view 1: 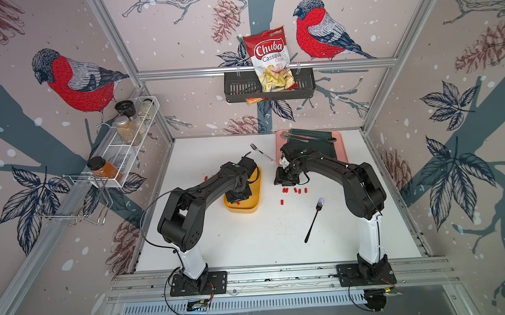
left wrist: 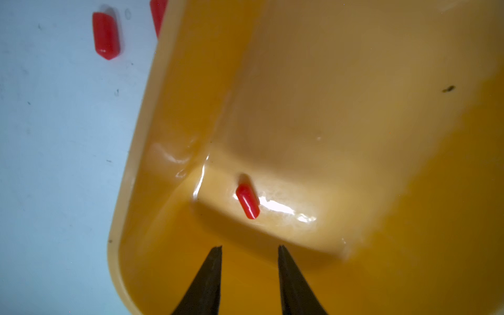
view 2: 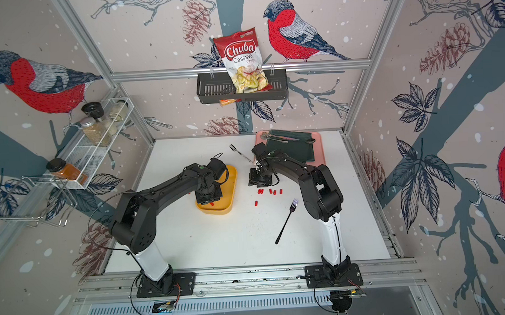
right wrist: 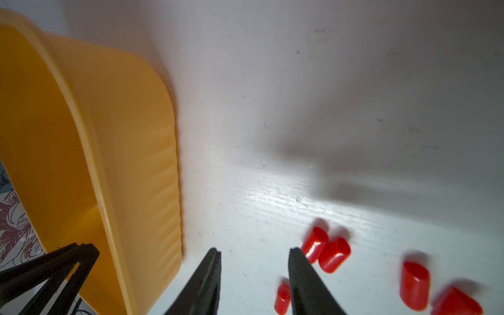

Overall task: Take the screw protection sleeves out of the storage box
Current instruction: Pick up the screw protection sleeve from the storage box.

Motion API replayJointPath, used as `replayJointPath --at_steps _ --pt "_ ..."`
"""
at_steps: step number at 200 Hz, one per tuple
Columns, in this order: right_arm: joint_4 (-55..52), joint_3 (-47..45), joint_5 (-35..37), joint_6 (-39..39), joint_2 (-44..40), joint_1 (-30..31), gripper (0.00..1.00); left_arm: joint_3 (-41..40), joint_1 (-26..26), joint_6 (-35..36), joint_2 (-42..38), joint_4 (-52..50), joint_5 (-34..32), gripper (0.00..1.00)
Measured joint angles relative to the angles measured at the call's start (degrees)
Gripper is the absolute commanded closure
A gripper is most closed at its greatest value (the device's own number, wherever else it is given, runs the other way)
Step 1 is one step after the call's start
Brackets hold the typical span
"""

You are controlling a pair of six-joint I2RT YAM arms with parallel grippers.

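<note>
White table [view 1: 249, 240] has most screw protection sleeves [view 1: 299, 190] out, one sleeve [left wrist: 247, 201] sits in the storage box [view 1: 256, 190], and the left gripper [left wrist: 249, 248] and right gripper [right wrist: 255, 251] are spread apart, holding nothing.

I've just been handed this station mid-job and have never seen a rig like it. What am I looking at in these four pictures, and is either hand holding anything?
You are looking at two black robot arms mounted at the front edge of a white table. Each arm ends in a two-fingered hand.

The two wide pictures come from one camera head above the scene. The two close-ups come from a camera on each wrist.

The left hand is open and empty over the yellow storage box. One red sleeve lies inside the box just ahead of it.

The right hand is also open and empty. It is over the table beside the box, next to several loose sleeves already lying outside it.

Also on the table are a black-handled fork, a silver fork and a pink tray with a dark green cloth.
</note>
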Motion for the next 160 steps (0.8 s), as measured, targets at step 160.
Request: replayJointPath --at_steps 160 --pt "0.0 0.8 -0.4 -1.4 1.2 -0.4 0.54 -2.1 2.0 0.3 6.0 5.0 2.7 0.87"
